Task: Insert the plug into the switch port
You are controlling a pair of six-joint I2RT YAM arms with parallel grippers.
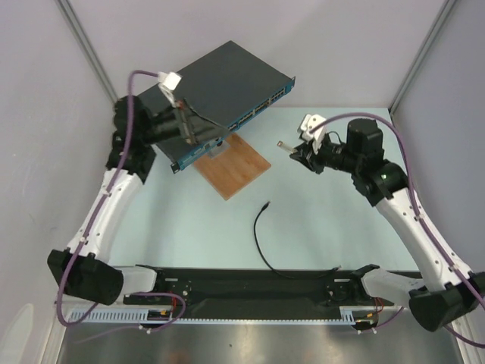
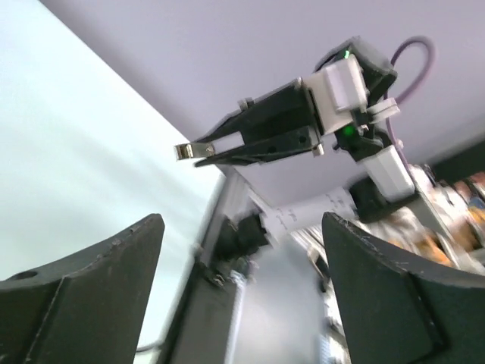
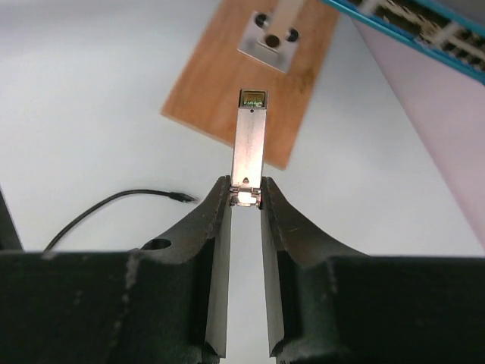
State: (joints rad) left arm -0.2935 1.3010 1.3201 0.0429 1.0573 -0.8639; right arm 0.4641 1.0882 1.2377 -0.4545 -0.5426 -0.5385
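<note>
The plug is the short grey metal piece in my right gripper; it also shows in the right wrist view. The switch is a dark-grey box, tilted. The row of ports in its teal strip faces the table's middle and also shows in the right wrist view. My right gripper is shut on the plug and hovers right of the board. My left gripper sits over the switch's near-left end, its jaws wide apart and empty.
A brown wooden board with a small metal bracket lies just in front of the switch. A thin black cable runs from its own black tip back to the black rail at the near edge. Grey walls enclose the table.
</note>
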